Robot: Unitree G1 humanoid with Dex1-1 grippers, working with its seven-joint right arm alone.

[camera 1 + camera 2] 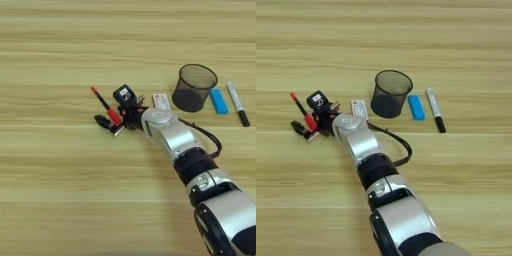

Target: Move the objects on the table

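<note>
Left eye view shows our right claw (114,121) reaching in from the bottom right across the table (60,190), its silver forearm (170,135) slanting up toward the middle of the surface. The two black fingers (102,121) sit on either side of the lower end of the red-and-black pen (106,106), and they look open around it, though partly hidden by the claw's own body. From the claw the pen runs up and to the left, its red tip pointing away from us and lying on or just above the wood; we cannot tell which.

Just to the right of the claw, close beside the wrist, lies the flat white box (161,101). Further right stands the black mesh cup (194,87), upright with its mouth open to the camera. Beyond the cup lies a small blue block (218,101), near it, and furthest right of the claw the white marker (237,102) with its black cap toward us.
</note>
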